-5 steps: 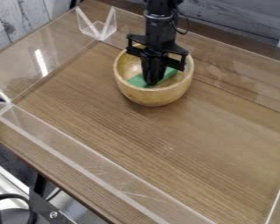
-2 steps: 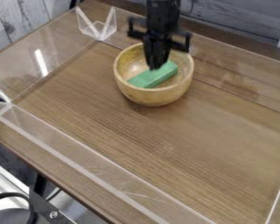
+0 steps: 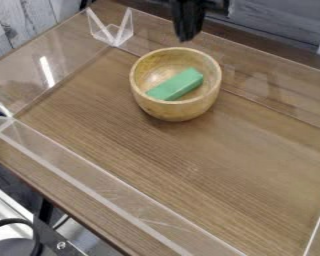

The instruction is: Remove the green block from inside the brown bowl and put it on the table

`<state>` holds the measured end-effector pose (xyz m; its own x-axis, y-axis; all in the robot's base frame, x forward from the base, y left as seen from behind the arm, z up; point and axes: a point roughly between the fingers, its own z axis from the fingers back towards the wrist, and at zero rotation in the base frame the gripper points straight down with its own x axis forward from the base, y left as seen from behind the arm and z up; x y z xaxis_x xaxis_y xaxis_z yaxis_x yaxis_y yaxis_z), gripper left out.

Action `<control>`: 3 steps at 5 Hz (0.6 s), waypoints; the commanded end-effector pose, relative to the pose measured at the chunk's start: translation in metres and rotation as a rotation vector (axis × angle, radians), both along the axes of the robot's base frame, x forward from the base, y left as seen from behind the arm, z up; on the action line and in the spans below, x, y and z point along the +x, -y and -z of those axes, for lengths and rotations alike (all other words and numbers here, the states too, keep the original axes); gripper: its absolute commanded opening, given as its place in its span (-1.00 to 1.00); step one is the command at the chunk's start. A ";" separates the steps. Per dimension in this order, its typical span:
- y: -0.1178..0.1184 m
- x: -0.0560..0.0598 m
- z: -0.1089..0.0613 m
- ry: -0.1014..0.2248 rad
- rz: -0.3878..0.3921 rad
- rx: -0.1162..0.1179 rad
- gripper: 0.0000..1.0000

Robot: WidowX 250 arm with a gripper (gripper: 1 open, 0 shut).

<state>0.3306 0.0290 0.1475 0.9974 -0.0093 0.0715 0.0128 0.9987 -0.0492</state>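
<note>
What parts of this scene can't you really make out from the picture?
- The gripper: in the camera view the top edge cuts off the arm above it, and its tips are dark and blurred, so the fingers can't be told apart.
- The green block: its underside is hidden where it lies in the brown bowl.
- The table: its near corners are cut off by the frame edges.

1. A whitewashed plank wall (image 3: 23,25) fills the upper left corner.
2. A dark grey surface (image 3: 276,18) lies along the top right.
3. Black cables (image 3: 16,240) curl on the pale floor, bottom left.
</note>
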 end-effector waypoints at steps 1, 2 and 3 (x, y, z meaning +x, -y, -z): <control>0.000 0.005 -0.018 0.084 0.015 0.021 1.00; -0.001 0.006 -0.006 0.063 0.022 0.029 1.00; -0.002 0.005 0.006 0.039 0.028 0.038 1.00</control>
